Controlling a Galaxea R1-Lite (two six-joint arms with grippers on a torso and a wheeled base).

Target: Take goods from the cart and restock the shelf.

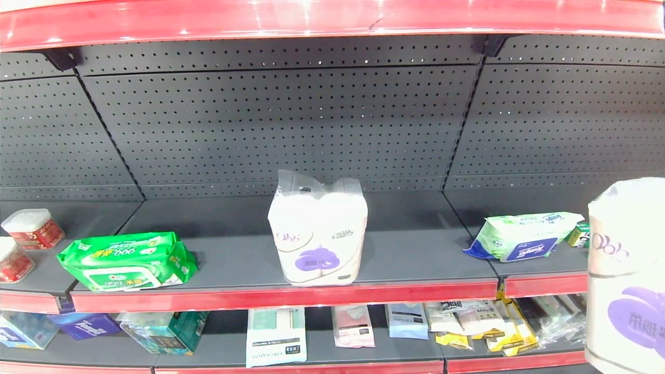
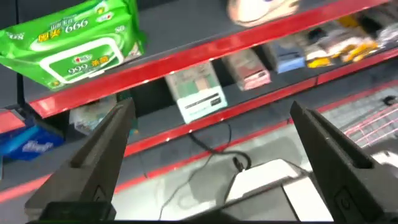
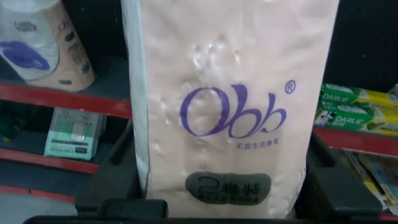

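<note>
Toilet-roll pack (image 3: pixel 230 74) sits clamped in right gripper (image 3: pixel 222 137); left gripper (image 2: pixel 212 107) gapes empty

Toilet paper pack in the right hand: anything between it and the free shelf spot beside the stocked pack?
Nothing visible. The held pack hangs in front of the shelf, on the right; the bare shelf stretch right of the stocked pack is open. The pale green wipes lie farther right, off that stretch.
</note>
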